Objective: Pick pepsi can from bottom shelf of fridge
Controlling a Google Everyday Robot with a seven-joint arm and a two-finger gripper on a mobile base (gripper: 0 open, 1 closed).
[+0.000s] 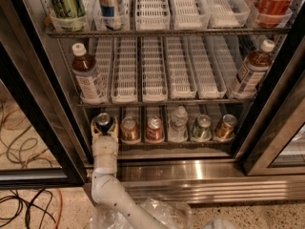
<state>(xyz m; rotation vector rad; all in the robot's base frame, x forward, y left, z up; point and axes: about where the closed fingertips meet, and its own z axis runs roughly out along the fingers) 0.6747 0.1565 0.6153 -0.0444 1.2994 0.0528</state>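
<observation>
The gripper (pixel 104 126) reaches into the fridge (pixel 200 171) at the bottom shelf (pixel 164 147). It seems to squeeze the pepsi can (pixel 103 120) from both sides, ready to lift. A brown can (pixel 128 129) stands just to its right.

Dim, warm light — glare on steel sill (pixel 190 170) below the end effector (pixel 104 124).

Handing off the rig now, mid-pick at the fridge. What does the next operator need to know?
Gripper: inside the fridge, at the pepsi can; grasp not confirmed.
Pepsi can: upright in the leftmost lane of the bottom shelf, beside an orange-brown can.
Done: fridge open, gripper at the can.
Left: confirm the grasp, lift, withdraw over the steel sill.
</observation>
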